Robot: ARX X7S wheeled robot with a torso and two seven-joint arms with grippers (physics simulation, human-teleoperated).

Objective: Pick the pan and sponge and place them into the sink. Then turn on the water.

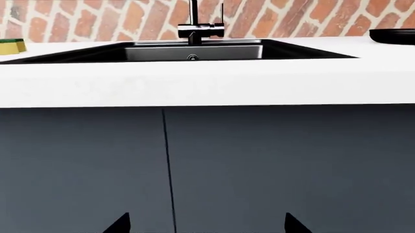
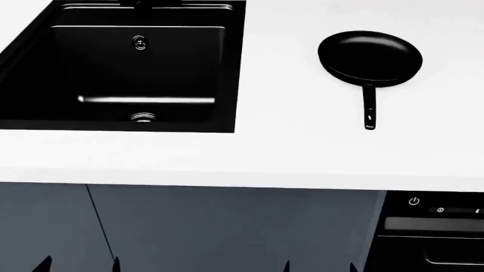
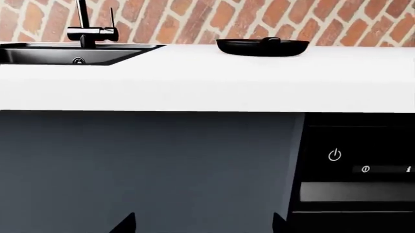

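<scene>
The sink (image 2: 226, 68) is set into the countertop (image 2: 287, 153) toward its left, with the faucet (image 1: 194, 26) at the basin's back edge. The pan (image 2: 369, 56) lies on the countertop right of the sink, handle toward the front edge. The sponge (image 1: 11, 46) sits left of the sink. A dishwasher panel (image 2: 434, 215) is under the counter's right end.

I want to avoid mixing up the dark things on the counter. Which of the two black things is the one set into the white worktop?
The sink, a rectangular basin recessed into the worktop. The round pan merely lies on top, apart from it.
</scene>
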